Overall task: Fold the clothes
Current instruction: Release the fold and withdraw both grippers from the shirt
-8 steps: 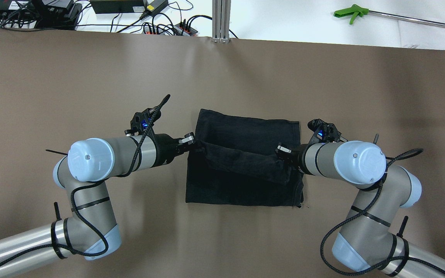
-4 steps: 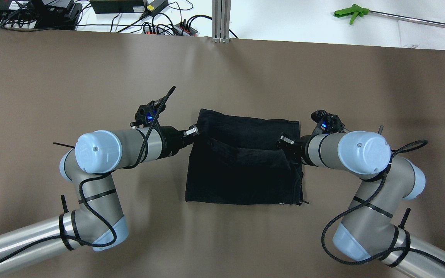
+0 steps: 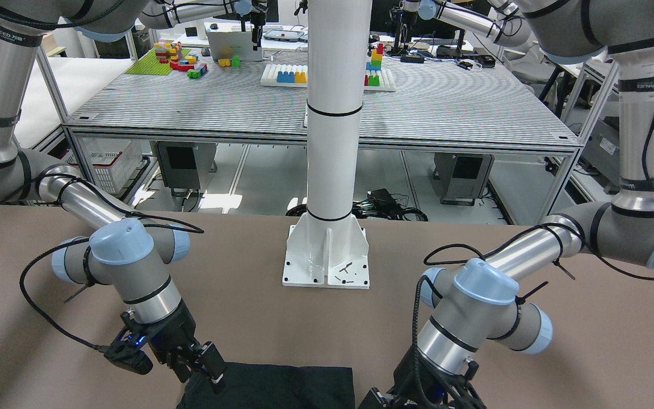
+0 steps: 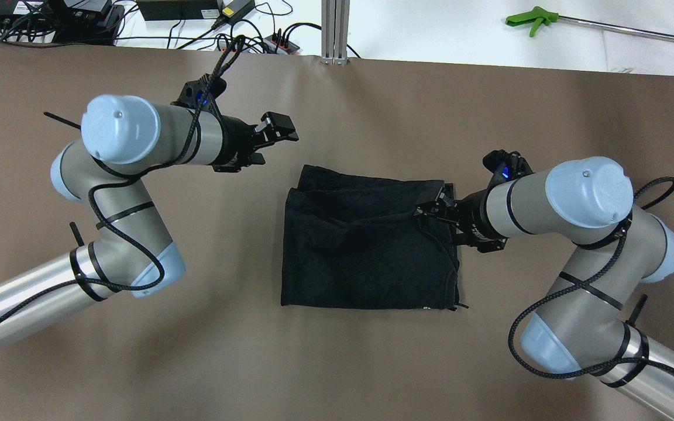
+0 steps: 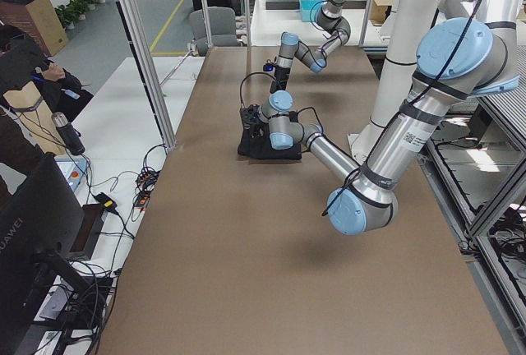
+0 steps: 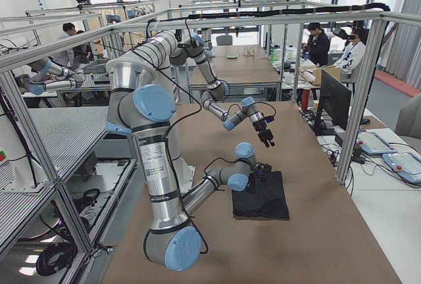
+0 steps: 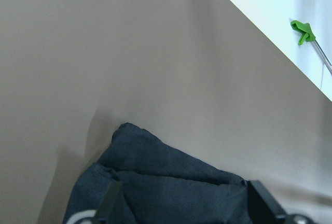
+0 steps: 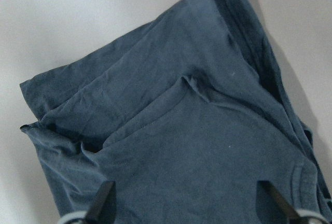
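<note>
Creases run across the plain black soft fabric garment (image 4: pixel 366 257), which lies roughly rectangular on the brown cloth-covered table (image 4: pixel 138 351). Its layers overlap, with a rumpled ridge across the middle and a straight edge nearest the robot.

The left gripper (image 4: pixel 272 140) hangs above bare table, beyond the garment's far left corner and apart from it. Its jaws are spread wide with nothing between them, as the left wrist view confirms.

The right gripper (image 4: pixel 433 213) sits at the garment's right edge, over the fabric. In the right wrist view its two fingers (image 8: pixel 104 200) stand far apart with the dark cloth lying below them, not pinched.

In the front-facing view the garment (image 3: pixel 281 389) shows at the bottom edge, well forward of the white pillar's bolted base plate (image 3: pixel 327 267).
</note>
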